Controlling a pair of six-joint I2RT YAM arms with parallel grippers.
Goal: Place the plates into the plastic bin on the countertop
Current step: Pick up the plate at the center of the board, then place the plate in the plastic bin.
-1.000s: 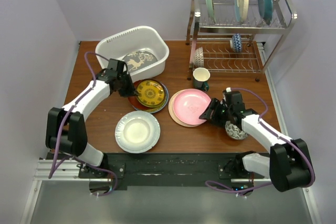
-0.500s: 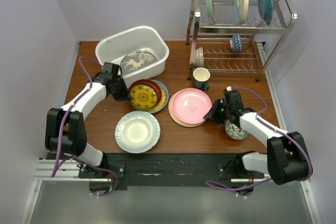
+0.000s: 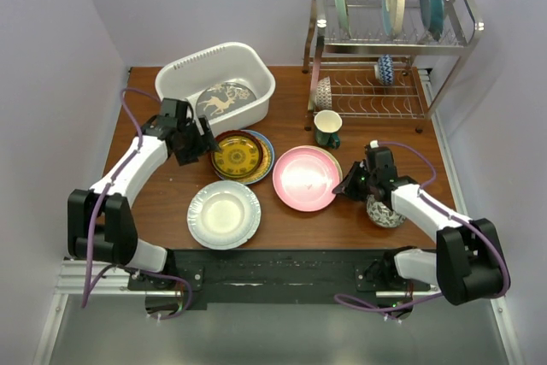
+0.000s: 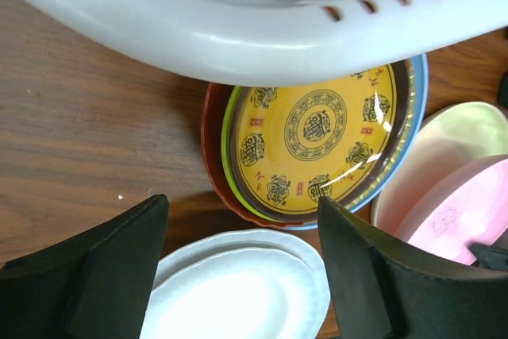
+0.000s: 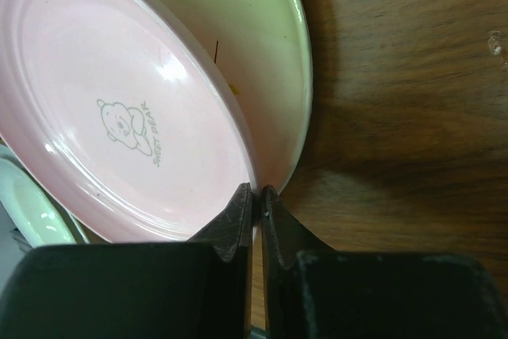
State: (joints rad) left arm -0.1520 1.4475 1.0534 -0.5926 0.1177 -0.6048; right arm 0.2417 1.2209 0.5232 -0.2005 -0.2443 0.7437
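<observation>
The white plastic bin (image 3: 184,70) stands at the back left of the countertop (image 3: 162,194) with a grey plate with a cream deer design inside. My left gripper (image 3: 201,144) hangs open and empty between the bin and the stack topped by the yellow patterned plate (image 3: 240,156). In the left wrist view its fingers (image 4: 119,267) frame the white plate (image 4: 238,291), with the yellow plate (image 4: 317,132) beyond. My right gripper (image 5: 257,194) is shut on the rim of the pink plate (image 5: 119,117), which is tilted over the cream plate (image 5: 262,21).
A steel dish rack (image 3: 389,40) at the back right holds three upright plates and two small bowls. A dark green mug (image 3: 326,128) stands in front of it. A patterned bowl (image 3: 385,214) sits right beside my right arm. The white plate (image 3: 224,214) lies front centre.
My left gripper has opened, let go of the yellow plate and drawn back to the left. My right gripper has shut on the pink plate's rim, and that plate has shifted left.
</observation>
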